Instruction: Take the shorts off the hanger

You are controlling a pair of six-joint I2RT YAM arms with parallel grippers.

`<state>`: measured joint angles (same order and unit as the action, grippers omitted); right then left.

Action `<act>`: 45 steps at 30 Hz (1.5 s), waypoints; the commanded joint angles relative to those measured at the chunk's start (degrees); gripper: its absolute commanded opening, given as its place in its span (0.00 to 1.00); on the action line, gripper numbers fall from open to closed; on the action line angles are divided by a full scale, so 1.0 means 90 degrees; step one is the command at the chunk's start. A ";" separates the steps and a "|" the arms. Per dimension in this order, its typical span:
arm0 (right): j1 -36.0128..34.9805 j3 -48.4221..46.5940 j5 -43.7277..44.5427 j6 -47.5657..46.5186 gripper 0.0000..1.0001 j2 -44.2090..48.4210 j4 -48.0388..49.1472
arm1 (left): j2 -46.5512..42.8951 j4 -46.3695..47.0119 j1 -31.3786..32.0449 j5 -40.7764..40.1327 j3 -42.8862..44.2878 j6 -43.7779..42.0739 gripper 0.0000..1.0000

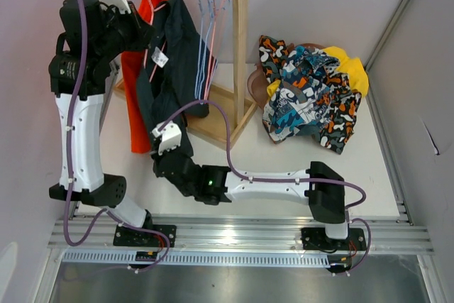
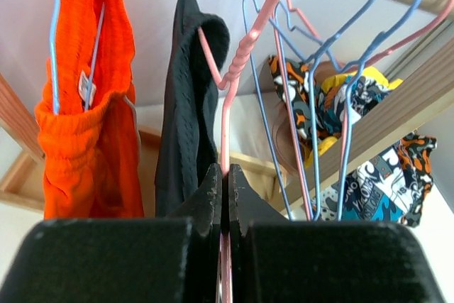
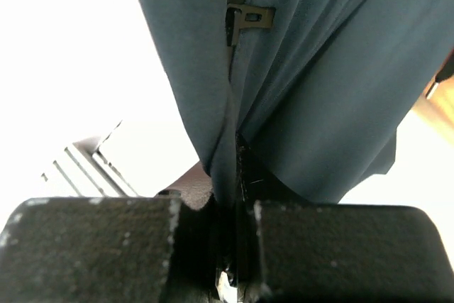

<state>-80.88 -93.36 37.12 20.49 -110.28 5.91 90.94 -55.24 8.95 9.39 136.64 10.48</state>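
Black shorts (image 1: 177,40) beside orange shorts (image 1: 133,104), both vertical

Empty hangers (image 1: 206,40) and a wooden post (image 1: 241,40) crowd the black shorts (image 1: 177,47); nearer tabletop (image 1: 277,155) lies open.

You see your right end effector (image 3: 233,175) clamped tight on the hanging fold of dark slate-coloured soft cloth shorts (image 3: 319,69).

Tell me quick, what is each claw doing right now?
The left gripper is closed on the pink hanger.
The right gripper is closed on the black shorts.
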 commanded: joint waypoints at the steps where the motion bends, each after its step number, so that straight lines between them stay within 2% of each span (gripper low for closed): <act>1: -0.0339 0.0266 -0.0189 0.0458 0.00 -0.0100 -0.0628 | -0.0007 0.1519 -0.0223 0.0255 0.0598 0.0202 0.00; 11: -0.0836 0.0032 0.0044 0.0848 0.00 -0.0812 -0.1418 | 0.0413 0.1773 -0.0974 0.0705 0.0931 0.0651 0.00; 15: -0.1285 -0.0913 0.0921 0.0527 0.00 -0.1417 -0.2741 | 0.0580 0.1860 -0.1209 0.0764 0.0854 0.0876 0.00; 18: -0.1608 -0.2094 0.1927 0.0204 0.00 -0.1906 -0.3787 | 0.0239 0.2435 -0.1278 0.0929 0.0201 0.1354 0.00; 19: -0.1638 -0.2271 0.2326 0.0078 0.00 -0.1917 -0.3879 | 0.0122 0.2572 -0.1278 0.0978 -0.0381 0.1490 0.00; 20: -0.1667 -0.2408 0.2446 -0.0310 0.00 -0.1859 -0.3744 | -0.0121 0.2757 -0.1287 0.0988 -0.0561 0.1704 0.00; 26: -0.1609 -0.2371 0.3247 -0.2030 0.00 -0.1117 -0.2515 | -0.1372 0.3667 -0.1317 0.0383 -0.3078 0.2574 0.00; 30: -0.1453 -0.2031 0.3258 -0.2209 0.00 -0.0804 -0.2366 | -0.1423 0.3698 -0.1326 0.0870 -0.2995 0.2771 0.00; 34: -0.1151 -0.1367 0.3161 -0.1556 0.00 -0.0365 -0.2551 | -0.1363 0.3201 -0.1317 0.1874 -0.2253 0.2683 0.00; 35: -0.0870 -0.1210 0.3122 -0.1457 0.00 -0.0122 -0.2339 | -0.1451 0.3044 -0.1297 0.2235 -0.2272 0.2683 0.00; 37: -0.0468 -0.1014 0.2753 -0.1525 0.00 0.0104 -0.2084 | -0.1820 0.2780 -0.1239 0.2287 -0.2904 0.2615 0.00; 38: -0.0022 -0.1013 0.2595 -0.1709 0.00 0.0240 -0.1754 | -0.2451 0.2788 -0.1142 0.2181 -0.3206 0.2566 0.00; 39: 0.0186 -0.1081 0.2236 -0.1846 0.00 0.0271 -0.1615 | -0.2815 0.2827 -0.1093 0.1812 -0.4147 0.2566 0.00; 41: 0.0731 -0.1624 0.1951 -0.2177 0.00 0.0145 -0.1429 | -0.3624 0.2770 -0.1063 0.1633 -0.4565 0.2644 0.00; 43: 0.1065 -0.2279 0.1610 -0.2247 0.00 -0.0138 -0.1574 | -0.3882 0.2429 -0.0869 0.1642 -0.4762 0.2625 0.00; 45: 0.1436 -0.3480 0.1462 -0.2510 0.00 -0.0663 -0.2042 | -0.4039 0.1775 -0.0838 0.1721 -0.4578 0.2469 0.00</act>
<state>-70.87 -112.75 54.24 1.76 -114.26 -14.61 57.52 -36.40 0.21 24.18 94.17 33.04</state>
